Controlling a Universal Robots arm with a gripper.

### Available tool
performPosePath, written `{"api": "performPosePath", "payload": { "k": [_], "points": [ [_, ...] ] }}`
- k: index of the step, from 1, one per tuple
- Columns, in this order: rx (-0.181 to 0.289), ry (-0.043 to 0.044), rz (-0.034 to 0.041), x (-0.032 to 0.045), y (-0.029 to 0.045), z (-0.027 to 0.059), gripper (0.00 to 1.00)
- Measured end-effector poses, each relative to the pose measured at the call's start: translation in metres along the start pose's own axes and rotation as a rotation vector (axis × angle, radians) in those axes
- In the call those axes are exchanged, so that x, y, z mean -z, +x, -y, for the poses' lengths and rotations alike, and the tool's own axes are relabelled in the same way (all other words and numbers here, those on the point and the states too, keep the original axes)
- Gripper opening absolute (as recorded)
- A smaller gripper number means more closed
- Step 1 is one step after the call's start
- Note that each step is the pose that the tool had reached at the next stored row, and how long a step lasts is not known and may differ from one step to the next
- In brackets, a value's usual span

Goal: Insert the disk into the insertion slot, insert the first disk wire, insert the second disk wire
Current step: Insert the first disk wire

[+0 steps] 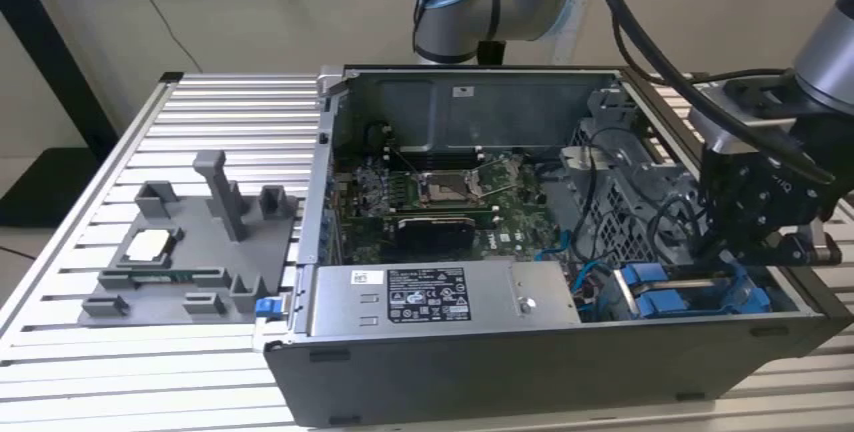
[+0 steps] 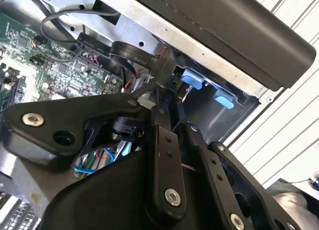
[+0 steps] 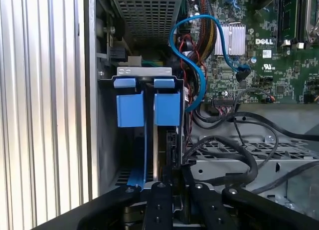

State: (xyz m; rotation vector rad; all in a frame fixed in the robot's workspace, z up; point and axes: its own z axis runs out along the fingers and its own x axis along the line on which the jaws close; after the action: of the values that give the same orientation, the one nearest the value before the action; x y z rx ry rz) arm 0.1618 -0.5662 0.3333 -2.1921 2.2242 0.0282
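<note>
The gripper point(image 3: 172, 184) lies nearest the lens in both wrist views point(image 2: 167, 103). Its black linkage arms converge on a narrow point over the drive bay. It is nearly closed and probably grips something. In the first wrist view it lines up with the disk point(image 3: 167, 109), which stands on edge inside the insertion slot point(image 3: 106, 140) with the bright blue end of its carrier towards the camera. A second blue carrier tab point(image 3: 129, 110) sits just beside it in the neighbouring position. A blue cable point(image 3: 202, 88) loops from the motherboard point(image 3: 279, 45) down to just beside the disk's carrier. Black cables point(image 3: 249, 157) lie across the perforated metal cage point(image 3: 279, 160) next to the slot. In the exterior view the gripper point(image 1: 747, 257) hangs in the corner of the open computer case point(image 1: 534, 372) at the exterior view's right, just above the blue carrier parts. The grey power-supply box point(image 1: 441, 297) lies beside the slot towards the exterior view's left. The case stands on a slatted table point(image 1: 214, 112), and a grey fixture tray point(image 1: 187, 242) rests right beside it at the exterior view's left.
</note>
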Motion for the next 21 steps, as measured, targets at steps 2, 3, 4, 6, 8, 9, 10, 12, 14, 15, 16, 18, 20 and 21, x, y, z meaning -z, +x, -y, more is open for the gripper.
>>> {"api": "performPosePath", "payload": {
  "k": [2,3,4,6,8,9,10,12,14,15,16,18,20,21],
  "points": [
    [0.0,-0.0001,0.0011,-0.0011,0.0,0.0,0.19],
    [0.0,-0.0001,0.0013,-0.0012,0.0,0.0,0.19],
    [0.0,-0.0001,0.0014,-0.0012,0.0,0.0,0.19],
    [0.0,-0.0001,0.0013,-0.0012,0.0,0.0001,0.19],
    [0.0,-0.0001,0.0021,-0.0016,0.0,0.0001,0.2],
    [0.0,-0.0001,0.0022,-0.0016,0.0,0.0001,0.2],
    [0.0,-0.0001,0.0015,-0.0007,0.0,0.0001,0.27],
    [0.0,-0.0009,0.0016,0.005,-0.0002,0.0001,0.27],
    [0.0,-0.0012,0.0012,0.0125,-0.0004,0.0001,0.27],
    [0.0,-0.0013,0.0014,0.0166,-0.0005,0.0001,0.27],
    [0.0,-0.0013,0.0015,0.0204,-0.0006,0.0001,0.27],
    [0.0,-0.0014,0.0014,0.0278,-0.0007,0.0001,0.27],
    [0.0,-0.0014,0.0014,0.0336,-0.0009,0.0001,0.27],
    [0.0,-0.0014,0.0013,0.0372,-0.001,0.0001,0.27]
  ]
}}
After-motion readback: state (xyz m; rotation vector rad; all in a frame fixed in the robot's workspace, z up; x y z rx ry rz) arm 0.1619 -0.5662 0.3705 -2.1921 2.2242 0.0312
